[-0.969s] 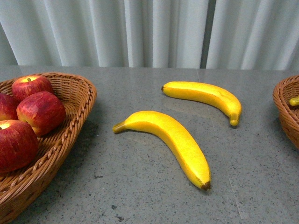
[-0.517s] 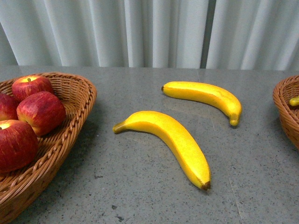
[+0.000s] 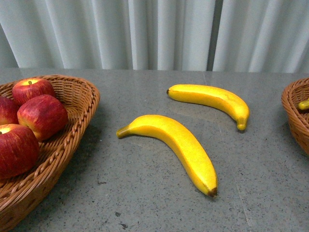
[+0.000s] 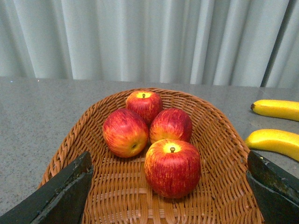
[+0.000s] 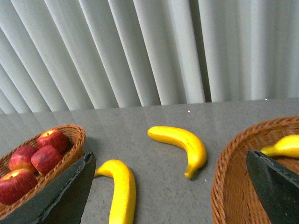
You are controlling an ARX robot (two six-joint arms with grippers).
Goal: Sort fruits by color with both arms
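Two yellow bananas lie on the grey table: a near one [image 3: 178, 145] and a far one [image 3: 212, 100]. Several red apples [image 3: 42, 115] sit in a wicker basket [image 3: 77, 135] at the left. A third banana [image 3: 304, 104] lies in a wicker basket [image 3: 293, 116] at the right edge. No arm shows in the front view. In the left wrist view my left gripper [image 4: 170, 196] is open and empty, over the apple basket [image 4: 219, 154] near the closest apple [image 4: 172, 168]. In the right wrist view my right gripper [image 5: 173, 196] is open and empty, above the table between both baskets, with the bananas [image 5: 184, 144] ahead.
A pale pleated curtain [image 3: 154, 34] closes off the table's far edge. The right basket's rim [image 5: 233, 154] stands close to the right gripper's finger [image 5: 273, 189]. The near banana [image 5: 122, 191] lies by the other finger [image 5: 65, 196].
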